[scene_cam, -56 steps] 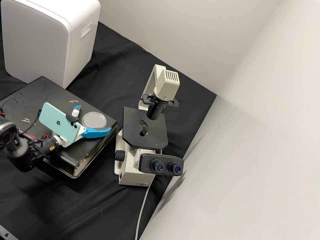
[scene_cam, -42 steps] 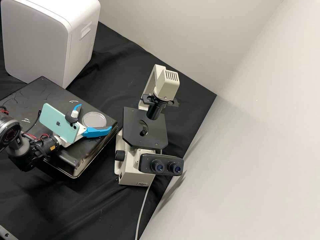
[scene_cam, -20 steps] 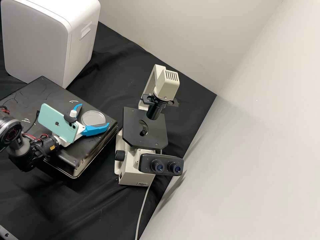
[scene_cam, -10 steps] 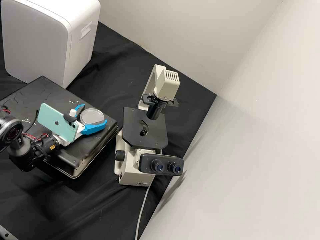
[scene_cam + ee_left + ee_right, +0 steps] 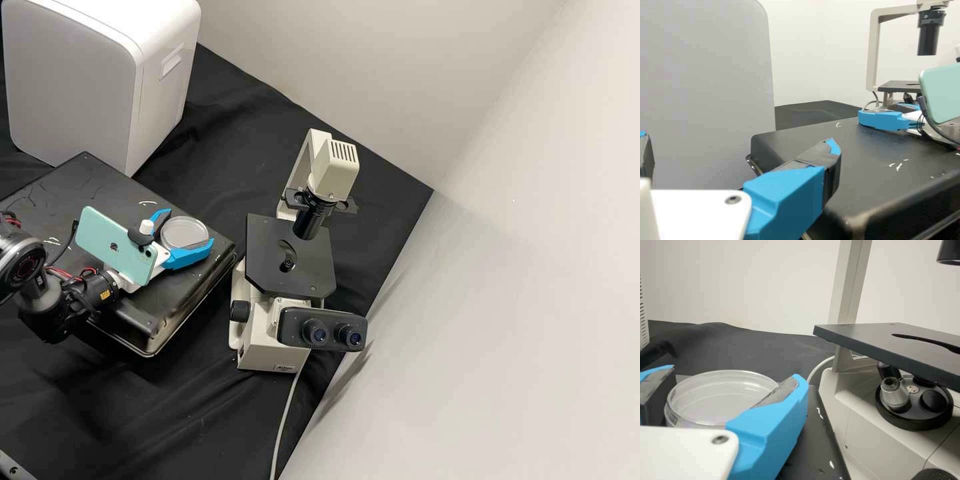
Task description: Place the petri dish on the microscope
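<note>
A clear petri dish (image 5: 181, 232) rests on a black case (image 5: 100, 193) left of the microscope (image 5: 280, 327). My right gripper (image 5: 185, 230) comes in from the left and is shut on the dish, one blue finger on each side. In the right wrist view the dish (image 5: 720, 395) sits between the fingers (image 5: 775, 400), with the black stage (image 5: 880, 340) just beyond and higher. The stage (image 5: 290, 257) is bare under the condenser. My left gripper (image 5: 720, 170) is open, low beside the case (image 5: 865, 165), holding nothing.
A white appliance (image 5: 87, 73) stands at the back left, behind the case. The microscope's eyepieces (image 5: 323, 330) face the front and a grey cable (image 5: 283, 420) runs forward from its base. A pale wall closes the right side. A teal phone (image 5: 113, 243) rides on the right wrist.
The right gripper's fingers have closed in around the petri dish, and gripper and dish have shifted slightly left and back on the case. The microscope has not moved.
</note>
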Tool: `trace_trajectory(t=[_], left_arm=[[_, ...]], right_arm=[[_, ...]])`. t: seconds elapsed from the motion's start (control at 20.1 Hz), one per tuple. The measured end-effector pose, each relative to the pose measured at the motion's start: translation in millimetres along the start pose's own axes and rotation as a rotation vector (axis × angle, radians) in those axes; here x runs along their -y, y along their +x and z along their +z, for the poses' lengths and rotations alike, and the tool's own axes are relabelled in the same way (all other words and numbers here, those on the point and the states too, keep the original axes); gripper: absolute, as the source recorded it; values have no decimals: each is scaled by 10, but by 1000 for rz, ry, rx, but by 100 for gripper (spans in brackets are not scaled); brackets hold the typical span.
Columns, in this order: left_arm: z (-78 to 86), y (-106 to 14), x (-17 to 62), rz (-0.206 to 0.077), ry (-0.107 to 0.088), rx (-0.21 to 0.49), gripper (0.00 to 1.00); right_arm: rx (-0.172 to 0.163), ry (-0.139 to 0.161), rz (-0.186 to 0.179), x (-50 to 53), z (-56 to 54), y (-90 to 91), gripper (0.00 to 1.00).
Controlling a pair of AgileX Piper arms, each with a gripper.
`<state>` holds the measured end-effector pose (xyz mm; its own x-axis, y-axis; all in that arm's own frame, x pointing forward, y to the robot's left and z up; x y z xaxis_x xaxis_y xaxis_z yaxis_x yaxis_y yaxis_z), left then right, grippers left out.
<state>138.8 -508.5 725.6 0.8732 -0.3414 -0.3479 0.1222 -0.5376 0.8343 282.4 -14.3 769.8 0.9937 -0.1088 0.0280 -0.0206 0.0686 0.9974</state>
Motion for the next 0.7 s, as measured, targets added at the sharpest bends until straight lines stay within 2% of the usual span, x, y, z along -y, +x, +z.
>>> trace_trajectory(t=[0.35, 0.45, 0.7], left_arm=[[0, 0, 0, 0, 0, 0, 100], [0, 0, 0, 0, 0, 0, 100], [0, 0, 0, 0, 0, 0, 100]], right_arm=[[-3, 5, 3, -12, -4, -1, 0], [-12, 24, 11, -60, -23, -18, 0], [9, 37, 26, -209, -31, -150, 0]])
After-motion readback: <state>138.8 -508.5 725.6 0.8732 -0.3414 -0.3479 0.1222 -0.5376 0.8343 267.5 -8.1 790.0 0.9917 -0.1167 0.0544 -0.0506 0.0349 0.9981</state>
